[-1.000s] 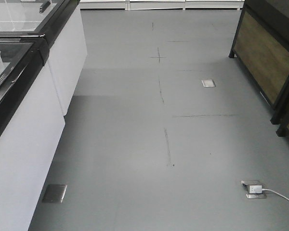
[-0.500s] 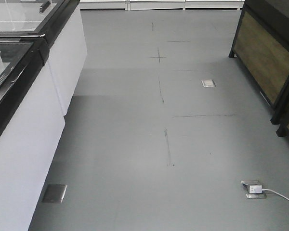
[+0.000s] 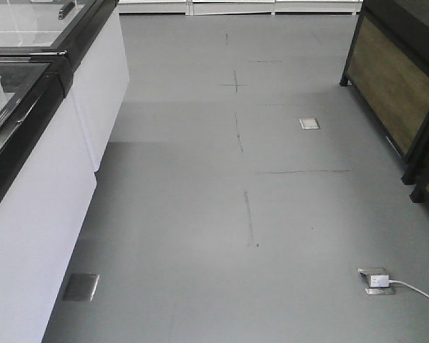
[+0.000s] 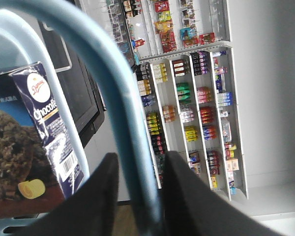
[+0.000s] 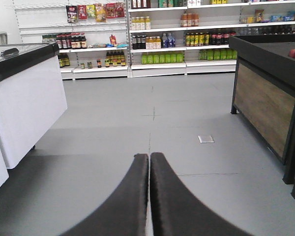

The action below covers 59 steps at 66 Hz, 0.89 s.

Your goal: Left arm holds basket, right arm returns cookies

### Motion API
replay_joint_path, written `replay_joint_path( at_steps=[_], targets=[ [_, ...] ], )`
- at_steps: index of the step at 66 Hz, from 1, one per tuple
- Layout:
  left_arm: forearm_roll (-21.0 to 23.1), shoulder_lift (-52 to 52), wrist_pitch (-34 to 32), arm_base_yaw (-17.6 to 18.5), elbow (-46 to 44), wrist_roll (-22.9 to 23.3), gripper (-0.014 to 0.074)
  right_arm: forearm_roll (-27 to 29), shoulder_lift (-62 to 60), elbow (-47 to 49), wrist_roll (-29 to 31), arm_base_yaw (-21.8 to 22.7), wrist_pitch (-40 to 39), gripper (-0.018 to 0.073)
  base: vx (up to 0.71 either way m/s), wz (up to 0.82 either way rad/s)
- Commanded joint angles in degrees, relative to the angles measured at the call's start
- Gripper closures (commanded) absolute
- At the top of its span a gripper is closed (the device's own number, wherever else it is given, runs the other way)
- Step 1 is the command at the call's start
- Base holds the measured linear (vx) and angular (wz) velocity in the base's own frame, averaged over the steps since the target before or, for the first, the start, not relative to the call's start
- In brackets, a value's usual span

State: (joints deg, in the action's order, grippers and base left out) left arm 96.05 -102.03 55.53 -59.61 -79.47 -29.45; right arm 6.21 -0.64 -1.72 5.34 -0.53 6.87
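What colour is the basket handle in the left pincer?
Light blue; the basket handle shows best in the left wrist view, clamped by the left pincer.

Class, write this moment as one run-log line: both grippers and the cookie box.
left gripper: shut on basket handle | right gripper: shut, empty | cookie box: behind handle, not yet picked

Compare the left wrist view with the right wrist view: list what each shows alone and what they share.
Left wrist only: the left gripper closed around the blue basket handle, and the cookie box. Right wrist only: the right gripper shut and empty. Both: grey floor, a freezer, a wood-panelled counter, stocked store shelves.
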Motion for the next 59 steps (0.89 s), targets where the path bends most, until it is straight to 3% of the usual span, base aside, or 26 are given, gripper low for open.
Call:
replay_joint_path(
  at_steps=[1, 15, 29, 43, 59],
  targets=[
    [3.57, 2.58, 1.73, 0.33, -1.89, -2.07, 0.0607, -0.18, -0.59, 0.12, 0.27, 0.26, -4.23, 0.0568, 0.0, 0.0],
    [3.57, 2.58, 4.58, 0.33, -1.89, -2.4, 0.0604, -0.18, -0.59, 0.12, 0.27, 0.26, -4.23, 0.0568, 0.0, 0.0],
    [3.57, 2.95, 7.21, 3.55, -2.78, -0.52, 0.0604, -0.18, -0.59, 0.12, 0.27, 0.26, -4.23, 0.0568, 0.0, 0.0],
    [3.57, 4.46, 6.2, 11.02, -14.0, 0.48, 0.0604, -0.18, -0.59, 0.12, 0.27, 0.26, -4.23, 0.0568, 0.0, 0.0],
    [3.57, 5.77, 3.95, 23.92, -26.98, 3.05, 0.0604, -0.18, -0.59, 0.12, 0.27, 0.26, -4.23, 0.0568, 0.0, 0.0]
  ],
)
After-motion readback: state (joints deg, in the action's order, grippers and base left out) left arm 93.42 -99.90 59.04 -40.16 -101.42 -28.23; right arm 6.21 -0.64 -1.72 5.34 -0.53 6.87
